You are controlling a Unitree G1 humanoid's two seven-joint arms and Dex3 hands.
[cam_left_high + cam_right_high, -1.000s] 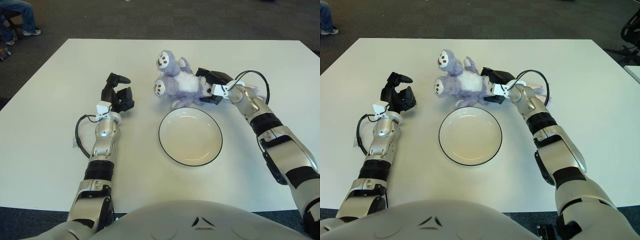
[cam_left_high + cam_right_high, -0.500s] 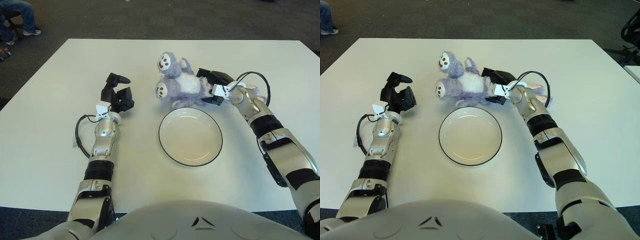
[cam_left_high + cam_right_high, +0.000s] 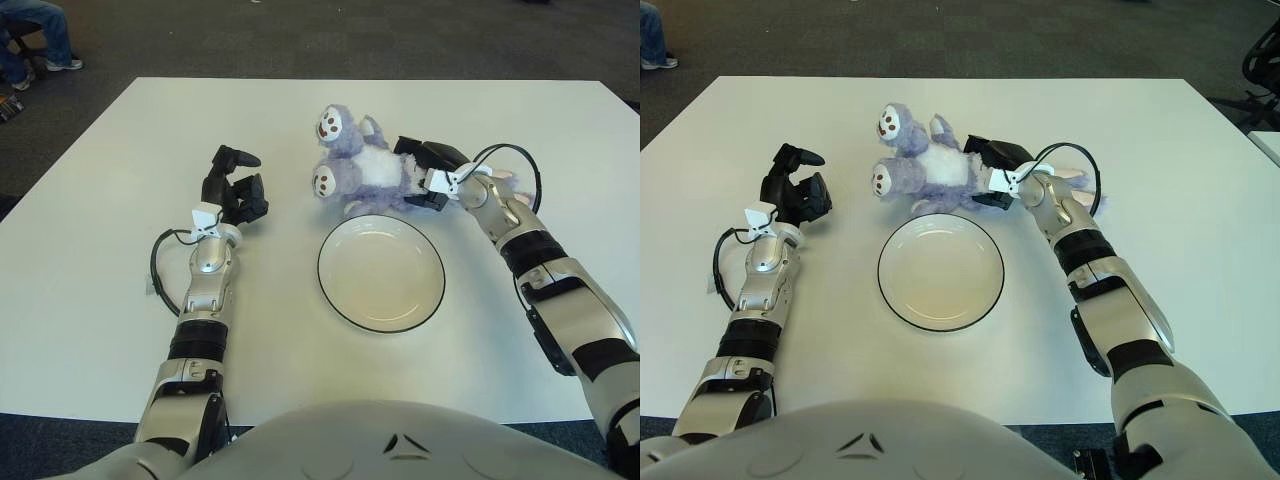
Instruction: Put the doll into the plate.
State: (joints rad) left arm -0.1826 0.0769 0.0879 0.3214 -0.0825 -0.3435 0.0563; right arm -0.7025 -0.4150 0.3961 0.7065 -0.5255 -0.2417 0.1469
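Note:
A purple and white plush doll (image 3: 358, 165) lies on the white table (image 3: 100, 220) just beyond the plate, its round feet pointing left. My right hand (image 3: 428, 172) is at the doll's right side, its black fingers closed on the plush body. The white plate (image 3: 381, 271) with a dark rim lies empty, directly in front of the doll. My left hand (image 3: 233, 190) hovers just above the table to the left of the doll and plate, fingers relaxed and holding nothing.
A black cable loops by my right wrist (image 3: 510, 160). Dark carpet surrounds the table. A seated person's legs (image 3: 35, 35) show at the far left corner.
The doll has shifted slightly to the right with my right hand. The left arm has not moved.

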